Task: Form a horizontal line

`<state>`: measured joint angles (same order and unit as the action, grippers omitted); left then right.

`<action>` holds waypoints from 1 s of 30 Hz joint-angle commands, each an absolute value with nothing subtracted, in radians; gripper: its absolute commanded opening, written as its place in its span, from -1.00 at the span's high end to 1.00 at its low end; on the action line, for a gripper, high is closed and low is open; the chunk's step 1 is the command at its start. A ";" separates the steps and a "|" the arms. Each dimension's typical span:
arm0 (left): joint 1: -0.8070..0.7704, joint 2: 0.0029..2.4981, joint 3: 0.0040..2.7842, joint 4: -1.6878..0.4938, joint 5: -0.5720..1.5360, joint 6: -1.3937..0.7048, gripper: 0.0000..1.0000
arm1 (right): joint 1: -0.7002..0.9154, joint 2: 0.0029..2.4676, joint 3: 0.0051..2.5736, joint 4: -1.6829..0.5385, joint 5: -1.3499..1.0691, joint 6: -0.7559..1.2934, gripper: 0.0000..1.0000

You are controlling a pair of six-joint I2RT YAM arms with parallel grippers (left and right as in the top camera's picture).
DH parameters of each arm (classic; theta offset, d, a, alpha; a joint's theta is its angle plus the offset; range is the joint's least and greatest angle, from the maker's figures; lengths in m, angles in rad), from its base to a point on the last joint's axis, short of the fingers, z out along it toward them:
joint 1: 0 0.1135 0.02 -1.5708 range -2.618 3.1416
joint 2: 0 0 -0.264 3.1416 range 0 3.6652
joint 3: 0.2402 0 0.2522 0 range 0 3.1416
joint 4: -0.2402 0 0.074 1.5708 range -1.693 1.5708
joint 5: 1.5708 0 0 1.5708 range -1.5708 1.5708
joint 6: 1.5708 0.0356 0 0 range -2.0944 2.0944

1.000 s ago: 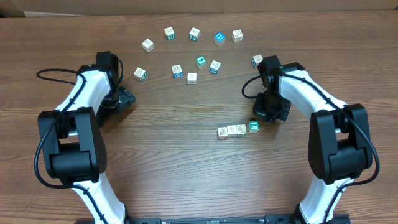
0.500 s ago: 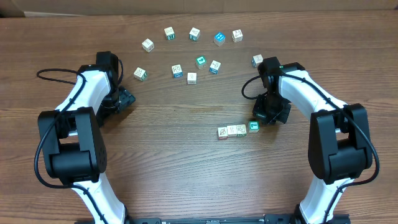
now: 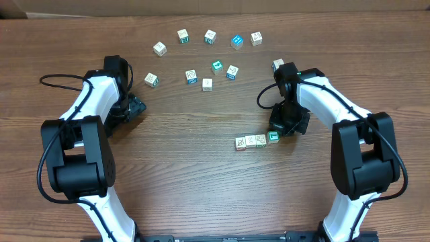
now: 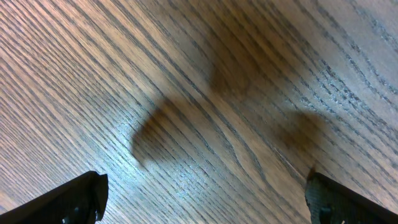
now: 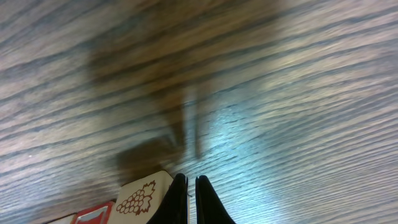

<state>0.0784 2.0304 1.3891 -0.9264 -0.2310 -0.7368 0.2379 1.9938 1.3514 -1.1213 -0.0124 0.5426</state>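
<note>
The horizontal line (image 3: 256, 140) is a short row of small picture cubes on the wooden table, right of centre. Its right end is a green-topped cube (image 3: 273, 136). My right gripper (image 3: 282, 130) is shut and empty, low over the table right beside that end cube. In the right wrist view the shut gripper (image 5: 191, 179) stands against a cube face with a grape drawing (image 5: 144, 196). My left gripper (image 3: 136, 107) rests far to the left, away from every cube. In the left wrist view it (image 4: 202, 205) is open wide over bare wood.
Several loose cubes (image 3: 207, 84) lie scattered across the back of the table, from one at the left (image 3: 159, 48) to one near the right arm's wrist. A black cable (image 3: 60, 79) loops beside the left arm.
The right arm has shifted slightly left, and the green-topped cube has edged left toward the row. The left arm has not moved.
</note>
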 commanded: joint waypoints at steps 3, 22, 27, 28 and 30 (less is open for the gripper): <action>0.078 2.028 1.383 -0.929 -0.269 -0.729 -0.99 | 0.242 1.954 1.346 -1.121 -0.017 0.546 0.92; 0.078 2.028 1.383 -0.929 -0.269 -0.729 -0.99 | 0.242 1.954 1.346 -1.132 -0.033 0.548 0.93; 0.078 2.028 1.383 -0.929 -0.269 -0.729 -0.99 | 0.242 1.954 1.346 -1.132 -0.060 0.551 0.93; 0.078 2.028 1.383 -0.929 -0.269 -0.729 -0.99 | 0.242 1.954 1.346 -1.132 -0.069 0.551 0.93; 0.078 2.028 1.383 -0.929 -0.269 -0.729 -0.99 | 0.242 1.954 1.346 -1.132 -0.073 0.551 0.93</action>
<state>0.0784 2.0304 1.3891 -0.9264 -0.2310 -0.7372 0.2401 1.9938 1.3514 -1.1351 -0.0532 0.5442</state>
